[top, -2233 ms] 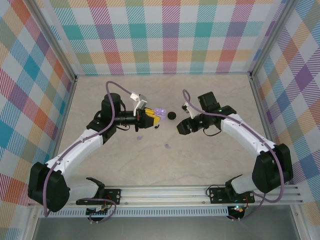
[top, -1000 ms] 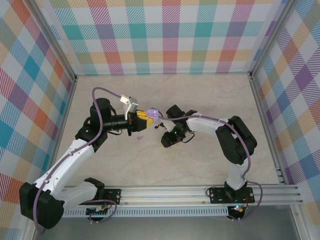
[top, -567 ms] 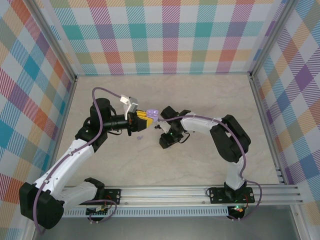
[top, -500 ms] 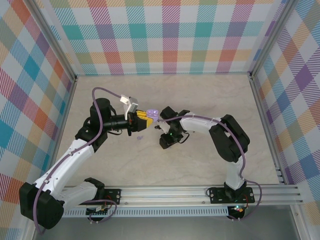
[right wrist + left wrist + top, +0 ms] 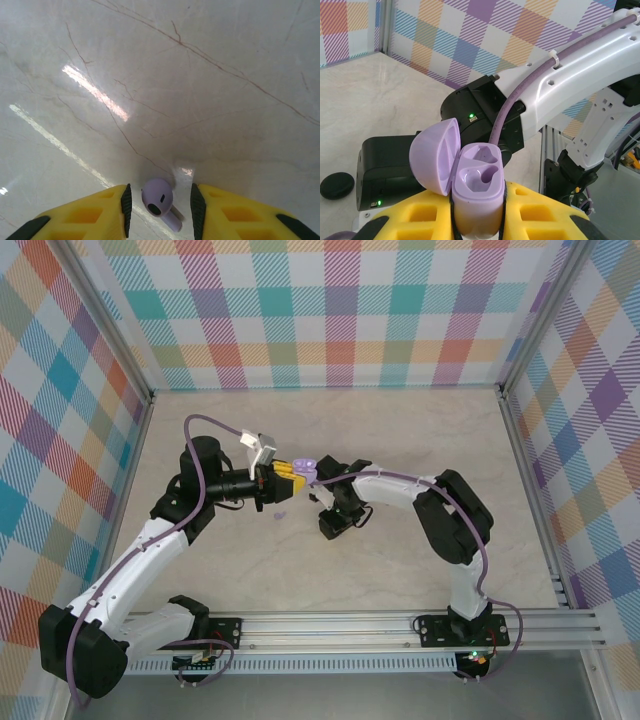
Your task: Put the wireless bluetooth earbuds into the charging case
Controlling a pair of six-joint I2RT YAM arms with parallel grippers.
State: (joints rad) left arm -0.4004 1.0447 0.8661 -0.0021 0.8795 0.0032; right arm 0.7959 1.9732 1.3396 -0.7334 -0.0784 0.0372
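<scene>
Top external view: the left gripper sits just left of the frame's centre, its yellow fingers pressed together on a pale lilac charging case. The right gripper points down at the bench just below and right of that case. A second lilac earbud lies loose on the bench, lower left of the case and apart from both grippers.

In the left wrist view the charging case stands upright at lower centre, clamped between the yellow pads of the left gripper. Its domed lid is swung open to the left, and the two moulded wells face up. A black round disc lies flat on the bench at the left edge. The right arm, white with a purple cable, crosses the upper right of the frame behind the case.

In the right wrist view, a lilac earbud lies on the marbled bench at bottom centre, between the yellow fingers of the right gripper. That gripper is spread narrowly, with a slim gap on each side of the earbud, so neither finger touches it.
</scene>
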